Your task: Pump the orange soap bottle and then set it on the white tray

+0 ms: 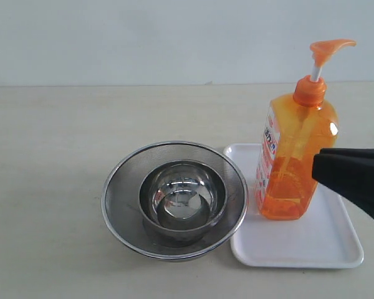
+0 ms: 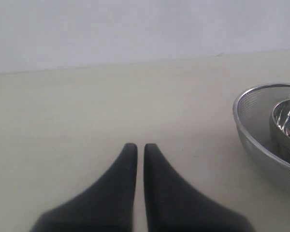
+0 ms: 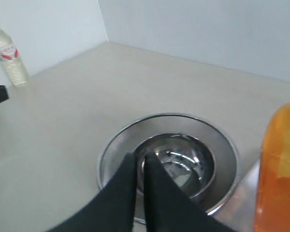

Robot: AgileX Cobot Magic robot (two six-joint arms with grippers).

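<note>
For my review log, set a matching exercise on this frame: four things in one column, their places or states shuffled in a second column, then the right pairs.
Things
1. tall translucent orange plastic soap bottle
2. small round shiny steel bowl
3. round steel mesh strainer
4. left black tool

Places or states
A. sits inside the strainer
B. shut, empty, over the beige table
C. stands upright on the flat white rectangular plastic tray
D. rests on the table, left of the tray in the exterior view

Pairs: 1-C, 2-A, 3-D, 4-B
</note>
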